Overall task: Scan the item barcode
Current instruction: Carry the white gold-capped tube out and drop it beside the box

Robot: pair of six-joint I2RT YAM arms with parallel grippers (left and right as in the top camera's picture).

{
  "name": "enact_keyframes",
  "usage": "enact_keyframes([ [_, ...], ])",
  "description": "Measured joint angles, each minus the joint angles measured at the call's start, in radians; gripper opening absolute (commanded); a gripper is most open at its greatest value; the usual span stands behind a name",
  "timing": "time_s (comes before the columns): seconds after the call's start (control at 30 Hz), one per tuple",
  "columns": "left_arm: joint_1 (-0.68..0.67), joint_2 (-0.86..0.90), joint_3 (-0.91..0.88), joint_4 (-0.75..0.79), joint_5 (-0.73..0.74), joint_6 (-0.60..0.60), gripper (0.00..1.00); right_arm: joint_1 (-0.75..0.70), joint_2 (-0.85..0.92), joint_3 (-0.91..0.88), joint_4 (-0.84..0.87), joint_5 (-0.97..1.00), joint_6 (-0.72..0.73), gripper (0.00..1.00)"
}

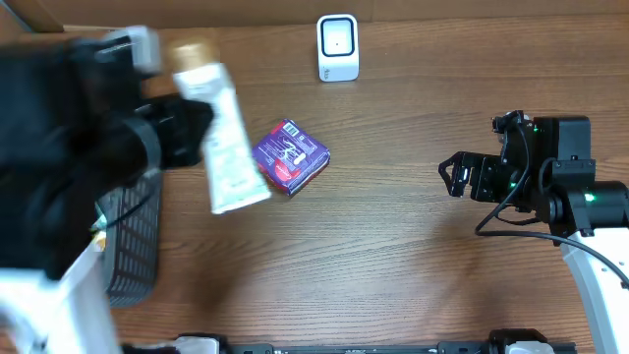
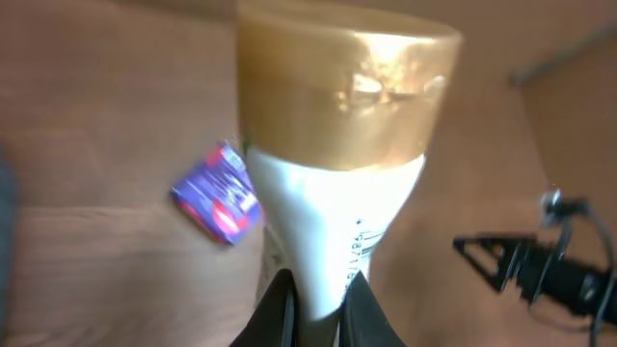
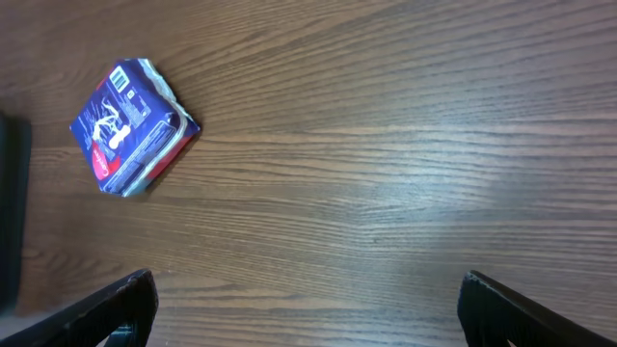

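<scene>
Wooden table (image 1: pixel 393 246), tube (image 1: pixel 228 147) gripped by left end effector (image 2: pixel 323 310), basket (image 1: pixel 133 246) partly hidden

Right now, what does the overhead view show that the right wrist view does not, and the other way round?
Only overhead: the white scanner near the table's far edge, and the gold-capped white tube gripped by the left claw. Only right wrist: the fine print on the purple packet, seen beyond the left fingertip of the open right claw. Both: the purple packet lying on the wooden table.
</scene>
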Motion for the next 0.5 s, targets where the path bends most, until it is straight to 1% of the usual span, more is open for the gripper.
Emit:
enact_keyframes([
  [0.1, -0.114, 0.060, -0.116, 0.079, -0.039, -0.034, 0.04, 0.000, 0.000, 0.000, -0.001, 0.000, 0.000, 1.00],
  [0.2, -0.202, 0.114, -0.245, 0.180, -0.090, -0.074, 0.04, 0.000, 0.000, 0.000, -0.002, 0.000, 0.000, 1.00],
  [0.4, -0.297, 0.150, -0.513, 0.358, -0.149, -0.163, 0.04, 0.000, 0.000, 0.000, -0.014, 0.000, 0.000, 1.00],
  [0.5, -0.335, 0.158, -0.665, 0.489, -0.156, -0.193, 0.04, 0.000, 0.000, 0.000, -0.018, 0.000, 0.000, 1.00],
])
